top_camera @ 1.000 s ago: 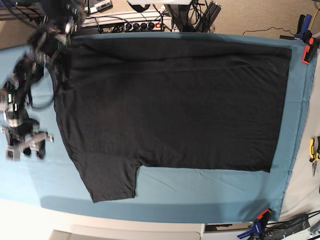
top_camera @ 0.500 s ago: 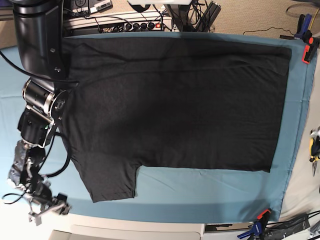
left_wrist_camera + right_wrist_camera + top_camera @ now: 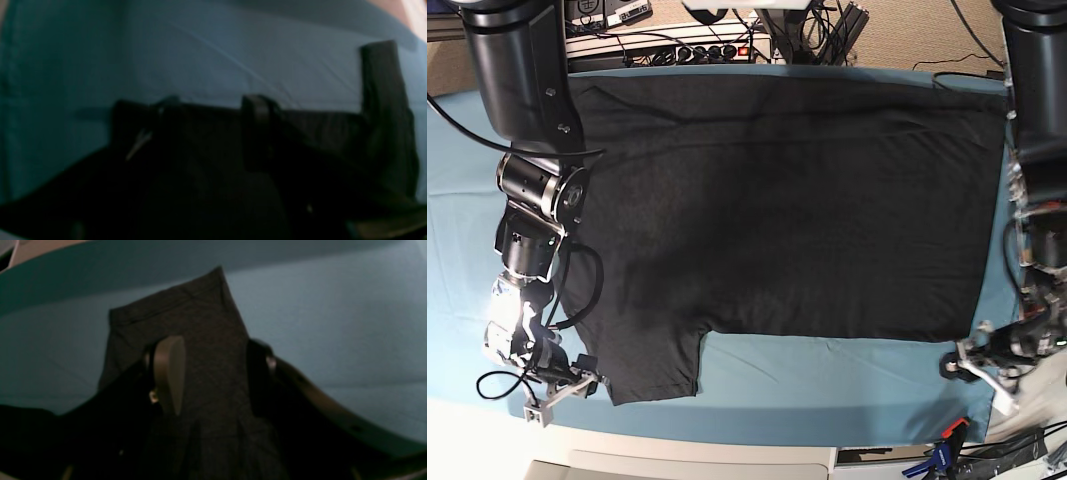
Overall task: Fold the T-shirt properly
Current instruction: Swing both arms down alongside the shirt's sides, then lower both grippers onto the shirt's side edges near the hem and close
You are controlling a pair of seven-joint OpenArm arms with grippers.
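Observation:
The black T-shirt (image 3: 777, 210) lies spread flat on the teal cover, and one sleeve (image 3: 652, 365) points toward the front edge. My right gripper (image 3: 562, 385) sits at the front left beside that sleeve. In the right wrist view the right gripper (image 3: 213, 373) is open, and its fingers (image 3: 168, 373) straddle the sleeve (image 3: 206, 323). My left gripper (image 3: 982, 372) stands open at the shirt's front right hem corner. The left wrist view is dark and blurred. There the left gripper (image 3: 196, 133) has its fingers apart at the shirt's edge (image 3: 320, 123).
The teal cover (image 3: 827, 390) is held by clamps at the back right (image 3: 1047, 100) and front right (image 3: 947, 435). A power strip and cables (image 3: 677, 45) run along the back. The table's pale front edge (image 3: 727, 455) lies just past the sleeve.
My right arm has swung in and brought its gripper up to the sleeve. My left arm has come into the base view and set its gripper at the hem corner.

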